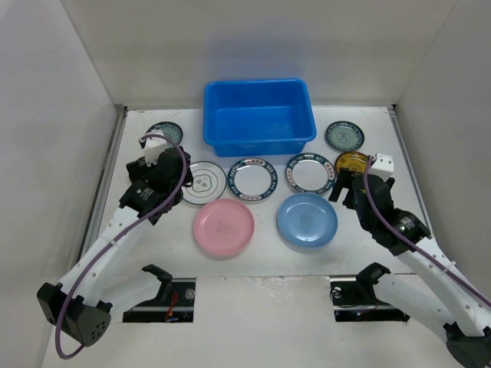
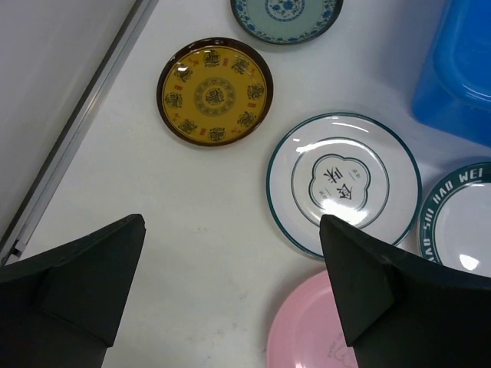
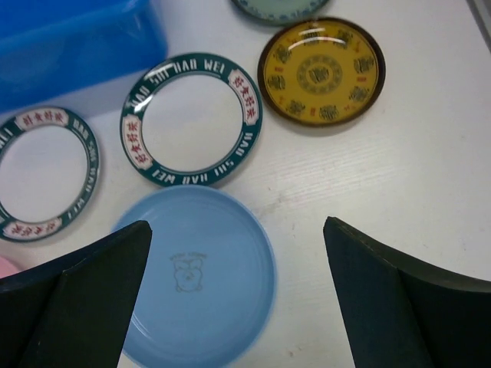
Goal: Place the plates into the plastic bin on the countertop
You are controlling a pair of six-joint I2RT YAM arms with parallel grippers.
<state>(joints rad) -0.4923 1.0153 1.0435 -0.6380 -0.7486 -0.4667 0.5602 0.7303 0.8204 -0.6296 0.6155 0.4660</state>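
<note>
The left arm (image 1: 107,247) rises from its base at the near left corner and slants forward and inward, its white links ending in a dark wrist, with a purple cable (image 1: 182,172) looping along it. The left hand (image 1: 161,172) points down and forward. In the left wrist view its two dark fingers (image 2: 77,295) stand wide apart with nothing between them. The right arm (image 1: 430,264) mirrors this pose from the near right corner, also angled inward. The right hand (image 1: 351,184) points down too, its fingers (image 3: 406,299) spread just as wide and gripping nothing.
</note>
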